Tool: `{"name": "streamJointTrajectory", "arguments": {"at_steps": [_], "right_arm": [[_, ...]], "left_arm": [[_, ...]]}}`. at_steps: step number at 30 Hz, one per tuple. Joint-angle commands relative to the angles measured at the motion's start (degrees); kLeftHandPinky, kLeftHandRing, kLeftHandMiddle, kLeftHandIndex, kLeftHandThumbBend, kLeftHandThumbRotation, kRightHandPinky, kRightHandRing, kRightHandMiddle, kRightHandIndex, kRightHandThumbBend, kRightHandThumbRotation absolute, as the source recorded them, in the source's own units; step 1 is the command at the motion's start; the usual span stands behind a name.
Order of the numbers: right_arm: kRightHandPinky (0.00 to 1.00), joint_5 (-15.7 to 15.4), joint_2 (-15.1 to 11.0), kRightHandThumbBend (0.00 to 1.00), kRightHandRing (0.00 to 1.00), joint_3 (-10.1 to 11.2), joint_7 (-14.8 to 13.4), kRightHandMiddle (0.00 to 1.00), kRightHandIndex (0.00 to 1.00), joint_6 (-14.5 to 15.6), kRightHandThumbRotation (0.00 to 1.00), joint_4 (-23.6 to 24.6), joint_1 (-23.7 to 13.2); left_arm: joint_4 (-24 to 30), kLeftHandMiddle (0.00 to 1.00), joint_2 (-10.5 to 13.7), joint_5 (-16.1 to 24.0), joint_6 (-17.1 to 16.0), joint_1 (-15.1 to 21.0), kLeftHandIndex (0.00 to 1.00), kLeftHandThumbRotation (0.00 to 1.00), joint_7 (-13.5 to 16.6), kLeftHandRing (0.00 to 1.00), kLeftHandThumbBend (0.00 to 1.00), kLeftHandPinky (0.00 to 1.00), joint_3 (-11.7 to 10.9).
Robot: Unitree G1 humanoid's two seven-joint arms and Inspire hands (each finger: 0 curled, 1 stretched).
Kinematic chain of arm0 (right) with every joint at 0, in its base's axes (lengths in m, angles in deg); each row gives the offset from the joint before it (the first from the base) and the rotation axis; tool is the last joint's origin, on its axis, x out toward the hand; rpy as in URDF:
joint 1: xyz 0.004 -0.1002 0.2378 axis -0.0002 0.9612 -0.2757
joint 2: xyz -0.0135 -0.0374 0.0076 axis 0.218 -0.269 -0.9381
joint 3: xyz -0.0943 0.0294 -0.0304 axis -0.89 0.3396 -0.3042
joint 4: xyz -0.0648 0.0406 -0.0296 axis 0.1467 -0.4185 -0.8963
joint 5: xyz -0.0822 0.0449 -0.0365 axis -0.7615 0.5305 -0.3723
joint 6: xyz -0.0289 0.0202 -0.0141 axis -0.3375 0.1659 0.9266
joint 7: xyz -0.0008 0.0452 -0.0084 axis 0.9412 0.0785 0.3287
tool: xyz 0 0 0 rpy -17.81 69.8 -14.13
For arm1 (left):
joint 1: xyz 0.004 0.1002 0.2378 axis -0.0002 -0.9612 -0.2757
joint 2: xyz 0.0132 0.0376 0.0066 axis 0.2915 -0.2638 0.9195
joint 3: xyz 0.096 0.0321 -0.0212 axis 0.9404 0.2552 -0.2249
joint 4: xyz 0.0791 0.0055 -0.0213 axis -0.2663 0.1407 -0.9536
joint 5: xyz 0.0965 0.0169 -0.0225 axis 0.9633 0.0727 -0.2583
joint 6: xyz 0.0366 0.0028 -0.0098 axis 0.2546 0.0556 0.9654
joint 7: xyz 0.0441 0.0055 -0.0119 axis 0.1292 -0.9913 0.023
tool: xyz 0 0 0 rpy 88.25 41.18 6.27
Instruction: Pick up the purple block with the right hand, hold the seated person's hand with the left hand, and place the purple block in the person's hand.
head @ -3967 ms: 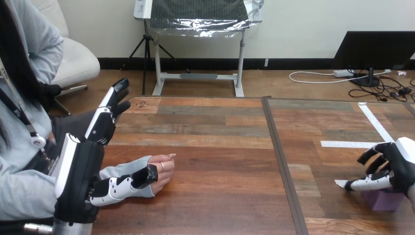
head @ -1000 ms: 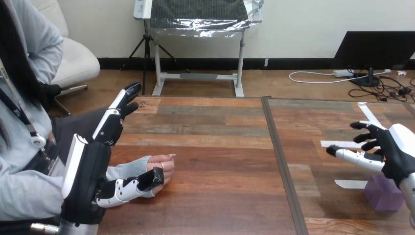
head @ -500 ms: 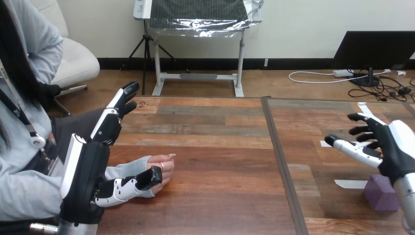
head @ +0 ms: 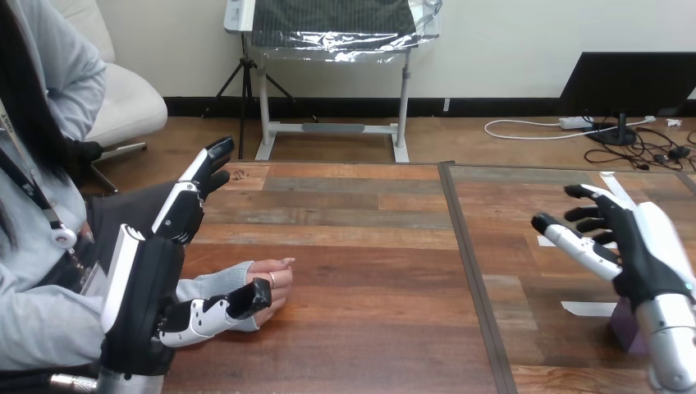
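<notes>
Left side: the person's hand point(head: 269, 283) rests on the table point(head: 361, 246) near its left edge, fingers curled in, no open palm showing. The left hand point(head: 152, 275) stands just left of it, edge-on. Its fingers are straight and point far and up, gripping nothing. Its thumb point(head: 209, 313) shows against the near side of the person's wrist; cannot tell whether it is touching it or clear of it. No wrap round the wrist, so not a hold yet.

Middle: bare table, with a dark seam point(head: 468, 263) running near to far.

Right side: the right hand point(head: 636, 242) is up off the table, fingers spread and released, empty. The purple block point(head: 621, 332) sits on the table at the near right, under and partly behind that hand's wrist, next to a white tape strip point(head: 587, 309). The block is not picked up.

Risks:
- The right hand is higher than the block and beyond it, with the wrist right over it. Coming down from here could bump the block with the wrist or forearm and shove it toward the near or right edge.
- A spread-finger grab on a small block may clip one corner and tip it out.
- The left hand closing could land on the sleeve only, or squeeze too hard.
- The person's fingers are curled, so a block brought over now has nowhere to sit and would likely roll off.
</notes>
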Motion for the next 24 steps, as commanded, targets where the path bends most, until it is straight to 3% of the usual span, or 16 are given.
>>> {"name": "streamJointTrajectory", "arguments": {"at_steps": [1,5,12,24], "right_arm": [[0.68,0.85,1.22,0.87,0.73,1.18,-1.61,0.74,0.84,-2.03,0.9,2.81,-2.22],[0.68,0.87,1.71,0.88,0.73,1.15,-1.9,0.74,0.84,-2.45,0.91,3.01,-2.35],[0.67,1.39,2.64,0.91,0.72,1.44,-1.42,0.74,0.84,-3.1,0.93,3.08,-2.87],[0.66,0.95,3.7,0.88,0.71,1.06,-2.36,0.72,0.83,-4.45,0.92,4.12,-3.52]], "left_arm": [[-0.08,0.94,0.55,-1.39,-0.48,3.35,0.9,0.67,-0.36,0.94,1.0,0.9,-0.28],[-0.51,0.94,0.42,-0.65,-1.13,3.59,0.9,0.68,-0.05,0.93,1.0,0.89,-0.94],[-0.57,0.94,0.68,-2.18,-0.84,3.69,0.9,0.67,-1.0,0.93,1.0,0.89,-0.23],[-1.56,0.93,0.23,-1.53,-1.65,4.41,0.9,0.68,-0.73,0.92,1.0,0.88,-1.0]]}}
